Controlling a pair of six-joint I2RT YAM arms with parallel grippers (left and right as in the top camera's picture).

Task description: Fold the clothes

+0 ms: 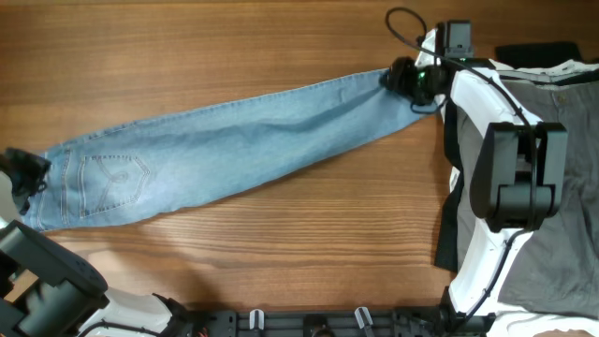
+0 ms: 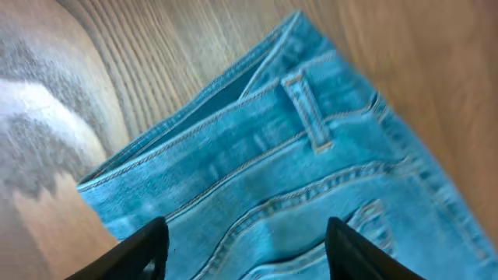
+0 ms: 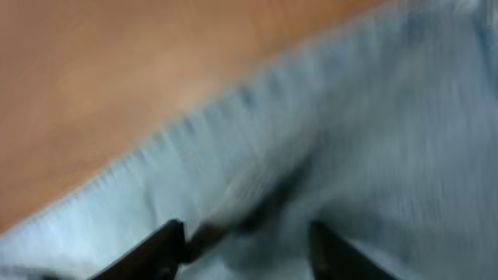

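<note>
The jeans (image 1: 234, 145) are laid out full length and flat on the table (image 1: 281, 37), legs stacked on each other afaict. The long axis runs straight from one gripper to the other, so the whole thing is strung btw the two tools. The waistband (image 2: 218, 148) end sits at the left gripper (image 1: 23, 173) and the hem (image 1: 374, 89) end at the right gripper (image 1: 407, 80). The back pocket (image 1: 112, 183) faces up, just inboard of the left gripper. On the left wrist cam the fingers (image 2: 144, 249) are spread wide w/ nothing pinched. Denim lies under and ahead of them, w/ the belt loop (image 2: 307, 113) further out front, so that one's released. The right wrist cam is too blurry. A frayed edge runs across ahead of the fingers and cloth bunches btw them, but I can't tell if it's clamped or just hovering. Overhead the leg end narrows right into it, which hints at a grip but isn't proof. IMO the next fold is lengthwise, hem end carried toward the waist end. That makes the right arm the one nearer to what has to travel, and the left only needs to pin the waist. A grey garment (image 1: 562, 140) lies behind the right gripper, on the far side from the jeans, so prob out of the fold path.
</note>
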